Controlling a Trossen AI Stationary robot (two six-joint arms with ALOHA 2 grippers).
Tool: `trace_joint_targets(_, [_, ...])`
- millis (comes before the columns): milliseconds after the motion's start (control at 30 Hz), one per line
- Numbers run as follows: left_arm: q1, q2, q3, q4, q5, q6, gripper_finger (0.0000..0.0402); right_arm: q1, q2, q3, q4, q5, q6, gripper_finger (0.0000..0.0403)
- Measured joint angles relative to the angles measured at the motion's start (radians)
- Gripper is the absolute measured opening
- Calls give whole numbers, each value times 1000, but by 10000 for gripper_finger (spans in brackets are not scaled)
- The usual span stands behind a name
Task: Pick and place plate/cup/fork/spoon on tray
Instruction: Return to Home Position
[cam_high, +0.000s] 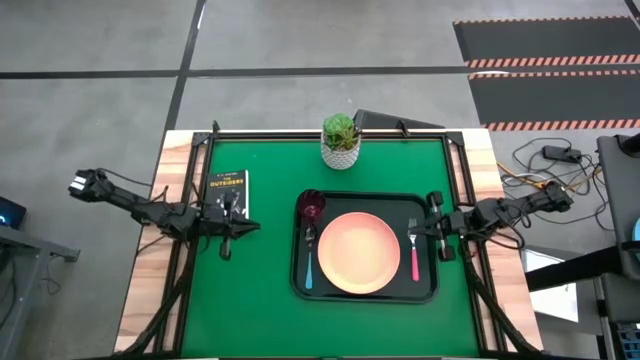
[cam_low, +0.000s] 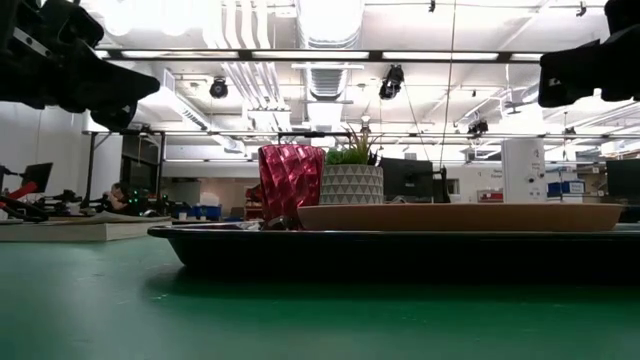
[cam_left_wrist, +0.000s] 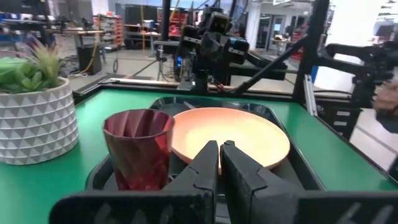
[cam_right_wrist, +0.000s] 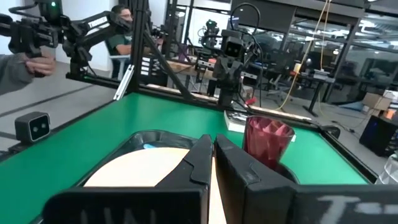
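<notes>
The black tray (cam_high: 297, 272) lies at the table's middle right. On it rest the peach-pink plate (cam_high: 358, 252), the dark red cup (cam_high: 312, 207) upright at its far left corner, the blue-handled spoon (cam_high: 309, 264) left of the plate and the pink-handled fork (cam_high: 415, 255) right of it. My left gripper (cam_high: 250, 228) is shut and empty, raised left of the tray, pointing at it; its wrist view shows the cup (cam_left_wrist: 138, 149) and plate (cam_left_wrist: 236, 134) ahead. My right gripper (cam_high: 416, 233) is shut and empty, raised over the tray's right edge above the fork's tines.
A small black book (cam_high: 226, 190) lies at the far left, beside my left gripper. A white pot with a green plant (cam_high: 341, 141) stands at the far edge, behind the cup. Black frame posts stand at the table's corners. A person's hand (cam_right_wrist: 25, 62) shows beyond the table.
</notes>
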Motion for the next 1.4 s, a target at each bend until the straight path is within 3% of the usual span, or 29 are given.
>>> trace_joint_targets(533, [0,52,-1,0,-10,-1,0,0,0,1,-3,-1,54,9])
trace_joint_targets(1400, [0,242,-2,-1,-10,-1,0,0,0,2,-3,-1,61,9])
